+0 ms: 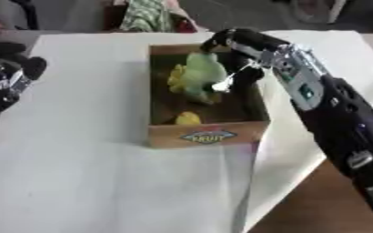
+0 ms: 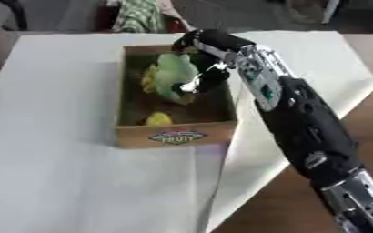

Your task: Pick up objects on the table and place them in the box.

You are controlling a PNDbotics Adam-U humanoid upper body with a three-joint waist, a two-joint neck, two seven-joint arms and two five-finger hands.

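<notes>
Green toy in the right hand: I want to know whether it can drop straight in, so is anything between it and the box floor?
Yes, a yellow toy lies under it. The green toy is already inside the box, at the right hand. A small yellow object lies nearer the front wall, apart from it.

Our right hand (image 1: pixel 236 59) fills the box (image 1: pixel 209 134) along its right wall, touching the green toy (image 1: pixel 199 73) that takes up the far half; a small yellow thing (image 1: pixel 188 119) sits at the near wall. The white surface (image 1: pixel 86 182) lies open left of and in front of the box. Our left hand (image 1: pixel 11 75) sits at its left edge.
</notes>
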